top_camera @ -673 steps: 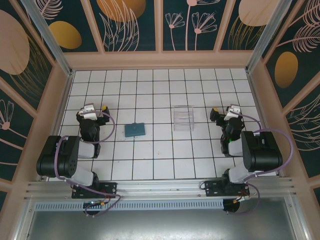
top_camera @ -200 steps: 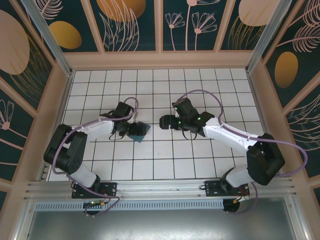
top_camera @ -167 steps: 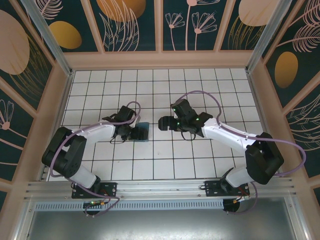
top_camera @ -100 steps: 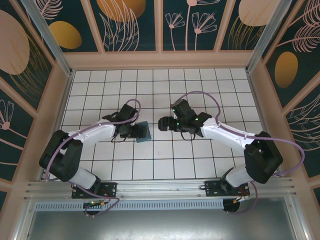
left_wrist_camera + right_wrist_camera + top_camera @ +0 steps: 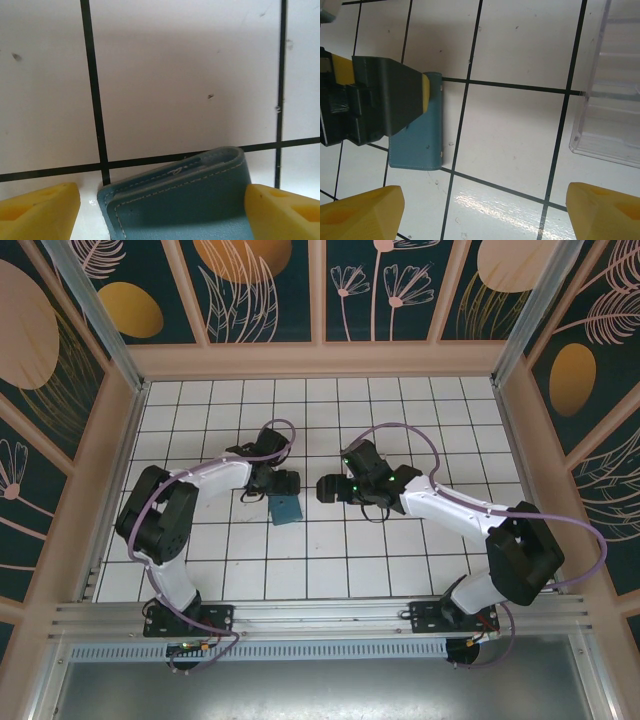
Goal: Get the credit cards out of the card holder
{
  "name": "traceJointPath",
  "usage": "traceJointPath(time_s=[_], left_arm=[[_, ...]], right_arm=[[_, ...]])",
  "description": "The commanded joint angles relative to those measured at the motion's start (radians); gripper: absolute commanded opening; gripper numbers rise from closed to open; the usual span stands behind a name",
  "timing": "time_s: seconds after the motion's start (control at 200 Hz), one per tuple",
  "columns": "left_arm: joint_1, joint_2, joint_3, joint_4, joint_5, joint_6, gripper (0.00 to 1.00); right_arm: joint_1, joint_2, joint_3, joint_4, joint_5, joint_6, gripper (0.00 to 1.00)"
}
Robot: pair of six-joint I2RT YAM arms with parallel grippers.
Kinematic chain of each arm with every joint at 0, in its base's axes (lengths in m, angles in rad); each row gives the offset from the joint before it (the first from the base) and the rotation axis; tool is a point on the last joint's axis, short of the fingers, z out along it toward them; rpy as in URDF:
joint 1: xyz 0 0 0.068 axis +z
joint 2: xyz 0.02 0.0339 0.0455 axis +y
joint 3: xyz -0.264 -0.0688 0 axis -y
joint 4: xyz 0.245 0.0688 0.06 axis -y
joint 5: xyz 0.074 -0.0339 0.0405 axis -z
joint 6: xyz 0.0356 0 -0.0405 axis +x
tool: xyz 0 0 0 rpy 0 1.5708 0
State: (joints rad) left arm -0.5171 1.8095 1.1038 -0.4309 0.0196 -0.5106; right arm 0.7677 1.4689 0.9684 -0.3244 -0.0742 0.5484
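- Card holder [image 5: 286,507] lies flat and folded shut on the tiled table [image 5: 400,560], a little left of the middle. No cards can be seen, so I judge they are all inside and the task is at its very start.
- Left gripper [image 5: 280,483] is over the far end of the card holder. In the left wrist view its jaws are spread and the card holder [image 5: 185,200] sits between the left gripper's [image 5: 160,210] two yellow tips. There is a sliver of bare tile at one tip, and the other tip is just beside or touching the edge. It is not pinching anything.
- From the right wrist view, one finger of the left gripper [image 5: 380,100] overlaps the far part of the card holder [image 5: 415,150].
- The step in hand looks like getting hold of the card holder before opening it.
- Right gripper [image 5: 325,488] hovers just right of the card holder, jaws spread and empty, with bare tile between its tips [image 5: 482,212].
- Clear tray [image 5: 610,100] sits farther right, apart from the card holder.
- The next move probably calls for the left jaws to close and pin the card holder. The right gripper would then come in low at the free edge and lift the top flap. Which edge opens I cannot tell.
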Motion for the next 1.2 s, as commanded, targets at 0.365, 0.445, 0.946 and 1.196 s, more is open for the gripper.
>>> traceJointPath(time_s=[0.365,0.445,0.946,1.196], left_arm=[[-0.065,-0.045,-0.077,-0.004,0.083,-0.072,0.69],[-0.084,-0.075,-0.113,0.018,0.094,-0.11,0.68],[-0.246,-0.172,-0.267,0.17,0.105,-0.366,0.61],[-0.258,-0.232,-0.223,0.088,0.016,-0.351,0.68]], right_arm=[[0.019,-0.03,0.006,-0.045,0.04,0.031,0.85],[0.022,-0.03,0.006,-0.049,0.039,0.031,0.85],[0.03,-0.023,-0.02,-0.045,0.017,0.01,0.84],[0.03,-0.059,-0.031,-0.044,0.009,0.018,0.84]])
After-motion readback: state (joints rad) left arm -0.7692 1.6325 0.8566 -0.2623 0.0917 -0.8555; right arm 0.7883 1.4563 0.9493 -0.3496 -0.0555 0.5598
